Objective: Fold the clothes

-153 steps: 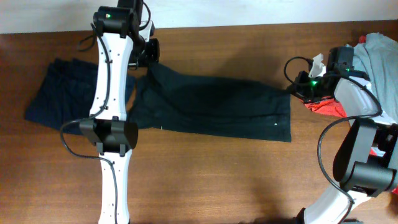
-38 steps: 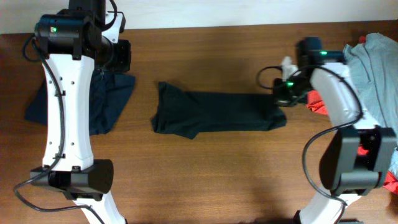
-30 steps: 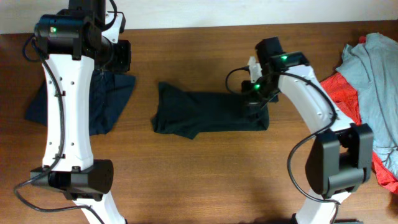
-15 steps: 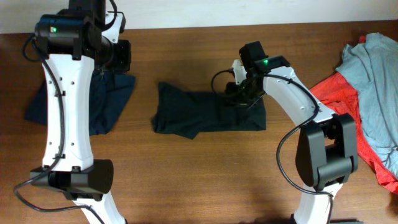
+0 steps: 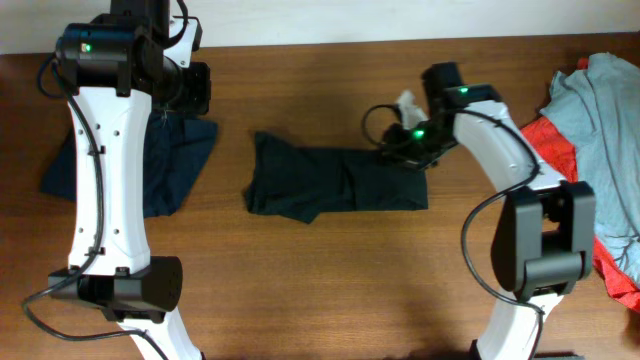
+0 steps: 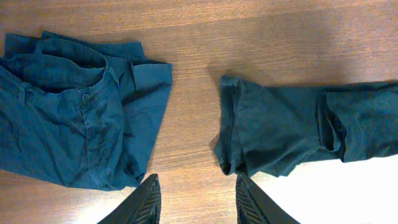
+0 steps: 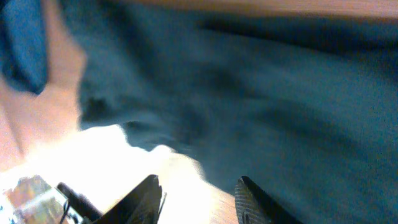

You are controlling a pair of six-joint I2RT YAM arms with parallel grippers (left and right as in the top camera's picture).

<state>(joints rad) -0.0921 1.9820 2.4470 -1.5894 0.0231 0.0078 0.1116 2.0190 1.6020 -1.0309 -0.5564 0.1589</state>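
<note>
Dark navy garment [image 5: 335,182] lay folded into a short band at the middle of the wooden table [image 5: 330,290], long axis left to right. Its left end was bunched and wider; a fold edge ran across near its middle. In the left wrist view the same garment [image 6: 292,127] showed a rolled hem at its left end.

Right gripper [image 5: 398,150] sat at the garment's upper right corner, low over the cloth. The right arm rose from the near table edge, bent at the elbow and reached left and down to that corner. The right wrist view was motion-blurred: fingers [image 7: 149,186] stood apart with dark cloth [image 7: 249,93] and bare table beyond them, nothing pinched.

Left gripper [image 5: 195,90] was held high near the far edge, its arm stretched straight up the table's left side. Its fingers [image 6: 146,199] were spread and empty.

Blue trousers [image 5: 175,160] lay crumpled beneath that arm, well apart from the folded piece. A grey garment [image 5: 605,110] and a red garment [image 5: 545,145] were heaped at the right edge.
</note>
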